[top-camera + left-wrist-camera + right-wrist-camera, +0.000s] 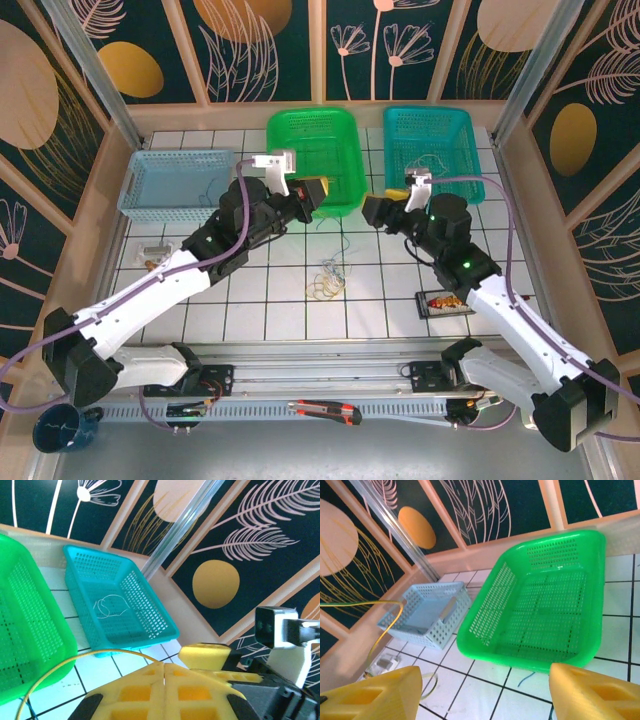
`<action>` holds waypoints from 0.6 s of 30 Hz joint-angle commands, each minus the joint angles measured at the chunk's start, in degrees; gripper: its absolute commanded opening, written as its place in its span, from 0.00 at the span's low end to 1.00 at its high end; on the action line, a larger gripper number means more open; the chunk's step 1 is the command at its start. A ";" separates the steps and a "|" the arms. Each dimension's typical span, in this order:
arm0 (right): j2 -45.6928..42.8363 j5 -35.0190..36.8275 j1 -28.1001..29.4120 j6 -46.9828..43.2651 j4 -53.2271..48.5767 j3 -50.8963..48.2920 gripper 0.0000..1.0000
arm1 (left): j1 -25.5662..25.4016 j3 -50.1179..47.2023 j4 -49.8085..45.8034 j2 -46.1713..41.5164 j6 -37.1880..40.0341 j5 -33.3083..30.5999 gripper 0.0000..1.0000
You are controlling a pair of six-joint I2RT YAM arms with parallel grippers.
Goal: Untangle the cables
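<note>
A small tangle of thin cables (328, 278), yellowish-green, blue and whitish, lies on the white tiles in the middle of the table. My left gripper (318, 190) hovers in front of the green basket (315, 150). It is shut (164, 666) on a yellow cable (75, 655) that arcs away to the left from its tips. My right gripper (372, 208) faces it from the right, open (485, 692), with nothing between its fingers (375, 695). A whitish cable (111, 605) lies inside the teal basket (160, 625). A blue cable end (527, 679) lies on the tiles just below the green basket (545, 605).
A light blue basket (180, 180) stands at the back left and the teal basket (435, 150) at the back right. A small dark tray (445, 303) lies near the right arm and a small connector (153, 255) at the left. A cutter (325, 410) rests on the front rail.
</note>
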 commanded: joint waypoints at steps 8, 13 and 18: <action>-1.70 -4.01 -0.34 1.96 2.09 -6.74 0.68 | 3.78 -1.57 2.88 2.60 0.38 2.86 0.00; -3.15 -3.25 -0.31 3.54 2.74 -9.44 0.68 | 6.17 -0.49 3.50 5.11 1.76 3.65 0.00; -3.43 -1.38 -0.34 5.08 2.65 -10.71 0.68 | 9.01 3.08 3.63 9.73 4.33 4.56 0.00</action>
